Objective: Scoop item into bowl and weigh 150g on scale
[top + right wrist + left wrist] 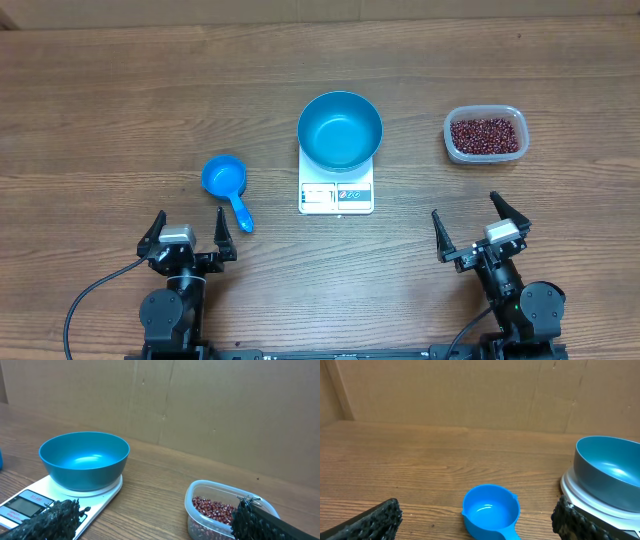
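**Overhead view: station layout and tool state**

1. Scale and bowl. The white scale (pixel 336 195) lies at the centre of the wooden table (pixel 120 100). Its display strip and buttons run along the edge nearest the arms. The blue bowl (pixel 340 131) stands upright on the scale platform and overhangs the far edge. Nothing is visible inside the bowl in any view.

2. Beans. All the dark red-brown beans (pixel 485 135) lie in the clear tub (pixel 449 140). The tub stands to the right of the bowl, well apart from the scale.

3. Scoop. The small blue scoop (pixel 225 180) lies on the table near the left side of the scale, not touching it. Its cup faces up and holds nothing. The handle points toward the arms.

4. Left gripper (pixel 190 214). The jaws are spread wide and hold nothing. The gripper hovers well above the near half of the table, short of the scoop handle. In the left wrist view its fingers (pixel 375 520) flank the scoop, with the bowl and scale at the right edge.

5. Right gripper (pixel 464 203). The jaws are spread wide and hold nothing. The gripper sits on the near side of the tub, apart from it. In the right wrist view its fingers (pixel 50 517) frame the scale at left and the tub at right.
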`<action>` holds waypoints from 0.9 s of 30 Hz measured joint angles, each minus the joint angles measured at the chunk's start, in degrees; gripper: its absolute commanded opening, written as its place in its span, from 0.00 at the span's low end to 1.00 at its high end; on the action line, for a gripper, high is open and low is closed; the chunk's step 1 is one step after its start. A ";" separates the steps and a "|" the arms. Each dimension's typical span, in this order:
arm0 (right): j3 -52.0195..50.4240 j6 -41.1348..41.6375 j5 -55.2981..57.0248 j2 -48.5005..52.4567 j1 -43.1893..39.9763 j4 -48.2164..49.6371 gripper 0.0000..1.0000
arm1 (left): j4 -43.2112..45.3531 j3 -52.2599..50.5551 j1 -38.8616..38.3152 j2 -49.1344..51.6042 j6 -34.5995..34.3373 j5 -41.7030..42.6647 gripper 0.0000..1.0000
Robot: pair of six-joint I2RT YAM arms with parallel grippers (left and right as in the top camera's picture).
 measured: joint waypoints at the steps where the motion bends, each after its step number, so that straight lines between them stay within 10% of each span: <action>1: 0.00 0.00 0.00 0.00 0.00 0.02 1.00 | 0.00 0.00 0.00 0.00 0.00 0.00 1.00; 27: 0.00 0.00 -0.02 0.00 0.00 0.00 1.00 | -7.23 14.69 0.00 7.43 -6.84 14.14 1.00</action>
